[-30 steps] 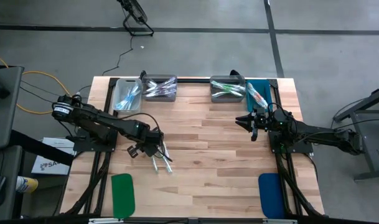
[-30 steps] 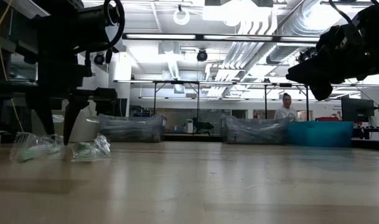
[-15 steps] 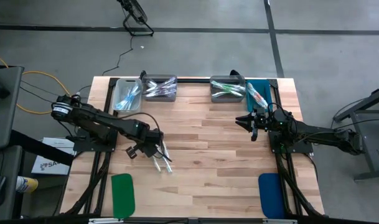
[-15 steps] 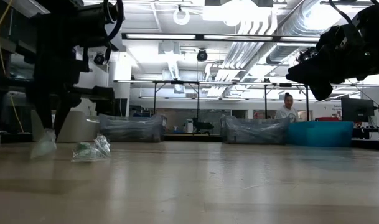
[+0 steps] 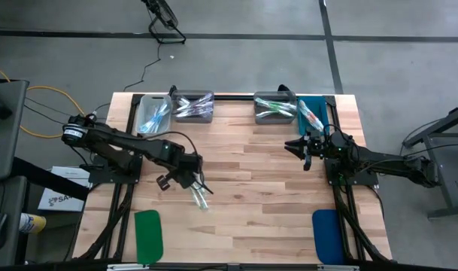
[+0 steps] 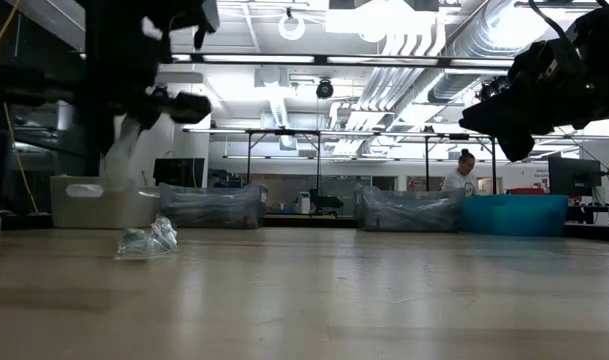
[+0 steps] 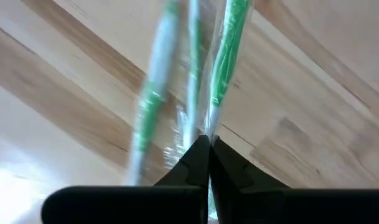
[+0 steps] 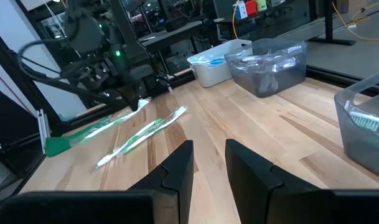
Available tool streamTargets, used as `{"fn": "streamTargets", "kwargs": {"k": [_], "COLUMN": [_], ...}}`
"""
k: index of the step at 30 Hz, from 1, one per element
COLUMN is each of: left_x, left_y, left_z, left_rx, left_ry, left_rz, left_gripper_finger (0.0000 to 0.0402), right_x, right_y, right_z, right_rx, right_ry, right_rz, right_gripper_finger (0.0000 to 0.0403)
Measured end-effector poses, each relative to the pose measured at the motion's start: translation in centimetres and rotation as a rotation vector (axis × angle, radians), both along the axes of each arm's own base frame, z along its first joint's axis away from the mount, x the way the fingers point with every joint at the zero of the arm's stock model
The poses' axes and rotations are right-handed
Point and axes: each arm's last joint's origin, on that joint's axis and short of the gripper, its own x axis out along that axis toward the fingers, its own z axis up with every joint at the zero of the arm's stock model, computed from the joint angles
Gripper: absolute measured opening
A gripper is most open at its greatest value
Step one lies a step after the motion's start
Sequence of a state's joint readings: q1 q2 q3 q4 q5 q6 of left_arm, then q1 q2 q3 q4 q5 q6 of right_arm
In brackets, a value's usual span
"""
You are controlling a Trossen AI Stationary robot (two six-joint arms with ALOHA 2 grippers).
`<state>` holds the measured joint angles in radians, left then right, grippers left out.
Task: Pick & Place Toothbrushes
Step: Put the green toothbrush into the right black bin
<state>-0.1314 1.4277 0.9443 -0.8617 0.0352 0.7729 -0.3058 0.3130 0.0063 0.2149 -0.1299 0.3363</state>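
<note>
While the right gripper [image 5: 295, 146] hangs idle over the table's right side near the bins, fingers [image 8: 177, 163] a little apart w/ nothing between them, the left gripper [image 5: 189, 170] is the one at work, mid-left of the table. Its fingers are pinched together on a wrapped toothbrush [image 7: 226, 56], green handle, gripped at one end of the wrapper; the wrist view shows the tips closed tight on the film. In the low view the held piece [image 6: 124, 150] hangs clear of the wood.

A second toothbrush [image 5: 199, 197] lies on the table just beside and below that gripper, and it shows as a crumpled clear packet [image 6: 147, 240] in the low view. More toothbrushes sit in the bins along the far edge: white bin [image 5: 144, 113] and grey bin [image 5: 182, 114] on the left, another grey bin [image 5: 260, 113] and a blue one [image 5: 302, 107] on the right.

Handling, as I judge it: these are v. light, stiff sticks inside slick, crinkly film. Pinched at the wrapper end, the stick will likely swing and could slip out. A hold nearer the middle, across the handle itself, looks safer. Little risk of breakage; the main risk is dropping or snagging the neighbour.
</note>
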Motion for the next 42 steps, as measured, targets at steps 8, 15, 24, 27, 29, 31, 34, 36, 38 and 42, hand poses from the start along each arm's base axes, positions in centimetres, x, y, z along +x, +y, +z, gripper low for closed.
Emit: {"fn": "streamTargets", "kwargs": {"k": [8,15,24,27,29,31,34,36,38,42], "left_x": [2.7,5.8,7.7,8.0,8.5,8.7,9.4,9.9,10.0,10.0], "left_y": [0.0,2.4,6.3,7.1,7.3,7.7,7.8,7.8,7.9,8.2], "left_z": [2.9,5.4,7.8,8.2,8.2,7.9,7.9,7.6,7.4,7.6], "left_rx": [0.107,0.145,0.017,0.008,-0.004,-0.019,-0.033,-0.03,-0.022,0.03], "left_ry": [-0.264,-0.643,-0.971,-1.038,-1.08,-1.085,-1.136,-1.159,-1.162,-1.184], "left_rz": [-0.057,-0.004,0.084,0.109,0.125,0.146,0.154,0.158,0.187,0.294], "left_gripper_finger": [0.0,0.0,0.0,0.0,0.0,0.0,0.0,0.0,0.0,0.0], "right_x": [0.0,0.5,1.8,2.3,2.8,3.7,5.4,6.8,8.1,9.9], "right_y": [0.0,0.9,2.2,2.5,2.6,2.7,2.8,2.8,2.8,2.8], "right_z": [0.1,0.5,1.5,1.9,2.1,2.9,4.1,4.7,5.2,6.0], "right_rx": [-0.004,-0.163,-0.484,-0.593,-0.624,-0.642,-0.672,-0.694,-0.72,-0.796], "right_ry": [-0.013,-0.031,-0.093,-0.124,-0.108,-0.106,-0.088,-0.056,-0.04,-0.013], "right_rz": [0.004,0.081,0.019,0.024,0.026,0.021,0.034,0.046,0.051,0.05], "right_gripper_finger": [0.0087,0.0087,0.0087,0.0087,0.0087,0.0088,0.0104,0.0125,0.0153,0.0212]}}
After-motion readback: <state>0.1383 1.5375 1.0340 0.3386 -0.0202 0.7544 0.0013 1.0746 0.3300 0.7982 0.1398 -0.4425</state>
